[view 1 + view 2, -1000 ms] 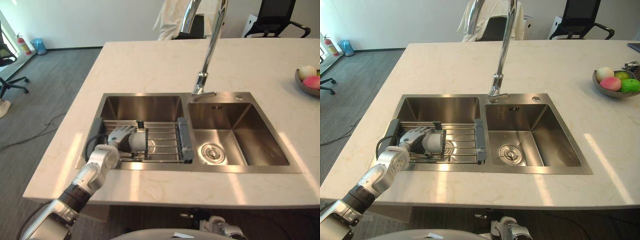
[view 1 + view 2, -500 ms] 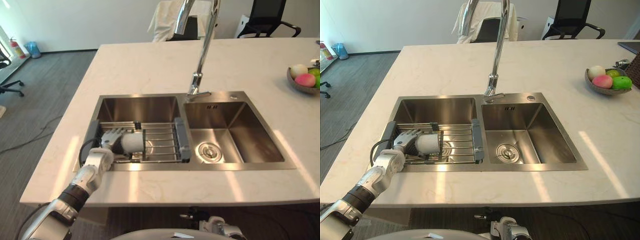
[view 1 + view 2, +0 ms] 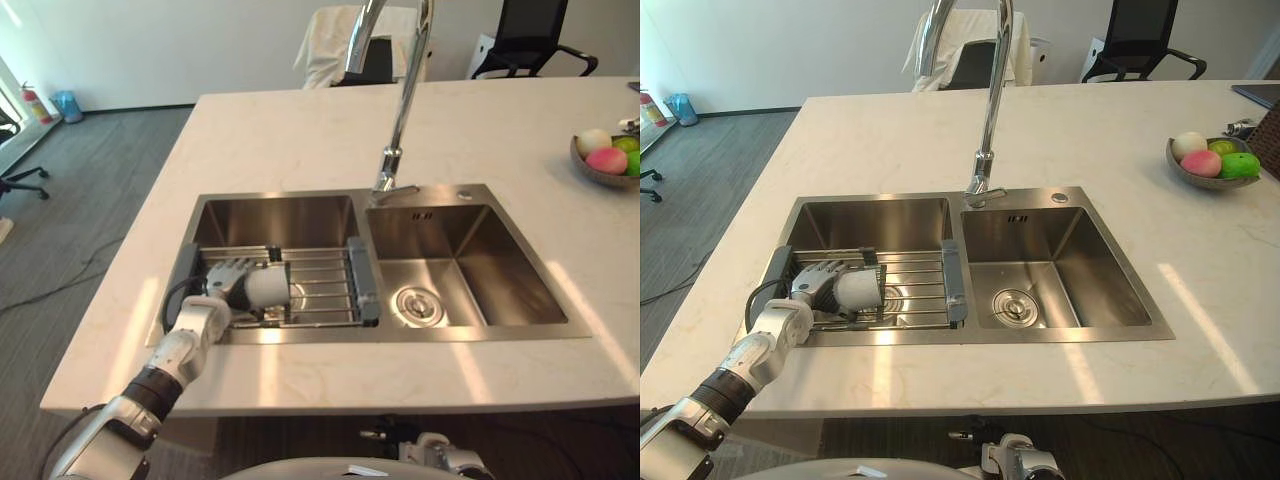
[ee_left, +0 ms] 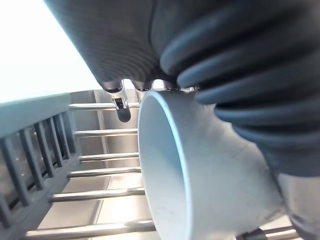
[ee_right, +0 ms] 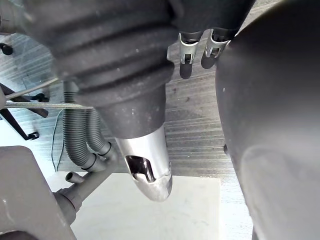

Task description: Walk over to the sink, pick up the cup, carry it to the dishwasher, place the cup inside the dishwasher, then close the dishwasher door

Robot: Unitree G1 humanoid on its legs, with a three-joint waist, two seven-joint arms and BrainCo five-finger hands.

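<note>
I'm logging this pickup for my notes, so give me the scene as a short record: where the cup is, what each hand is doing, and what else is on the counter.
cup: white, on its side over the rack in the left basin of the sink
left hand: open against the cup
right hand: low, above the floor
faucet: behind the sink, at the middle
fruit bowl: far right of the counter
stage: cup not yet out of the sink

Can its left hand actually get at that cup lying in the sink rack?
Probably yes: the left hand rests against the cup on the rack, with nothing between them.
</note>
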